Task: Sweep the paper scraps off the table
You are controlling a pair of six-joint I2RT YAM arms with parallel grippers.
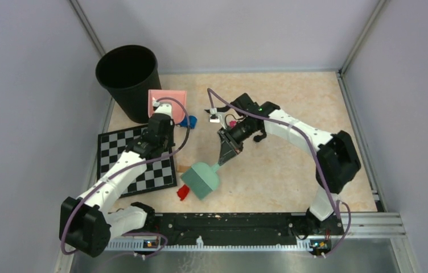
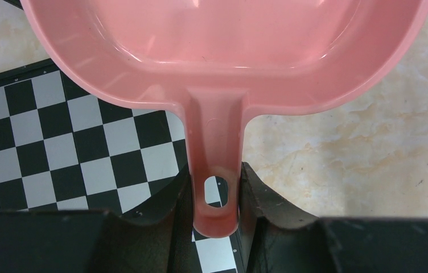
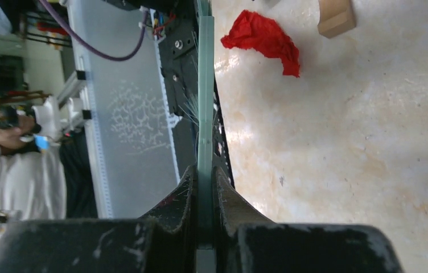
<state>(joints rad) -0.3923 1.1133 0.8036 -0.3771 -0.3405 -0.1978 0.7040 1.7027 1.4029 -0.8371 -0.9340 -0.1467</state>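
My left gripper (image 1: 164, 113) is shut on the handle of the pink dustpan (image 1: 167, 99). It holds the pan over the far edge of the chequered board, beside the black bin. In the left wrist view the handle sits between the jaws of the left gripper (image 2: 215, 190), and the pan (image 2: 223, 45) looks empty. My right gripper (image 1: 226, 153) is shut on the handle of a green brush (image 1: 201, 180), whose head is held above the table (image 1: 291, 170). A red paper scrap (image 1: 183, 193) lies just left of the brush head. It also shows in the right wrist view (image 3: 263, 38), beyond the right gripper (image 3: 205, 182). A magenta scrap (image 1: 232, 122) lies by the right arm.
A black bin (image 1: 127, 79) stands at the far left corner. A chequered board (image 1: 138, 162) lies under my left arm. A small blue paper scrap (image 1: 188, 121) sits next to the dustpan. A brown block (image 1: 182, 169) lies by the brush head, and a small white thing (image 1: 214, 118) near the right wrist.
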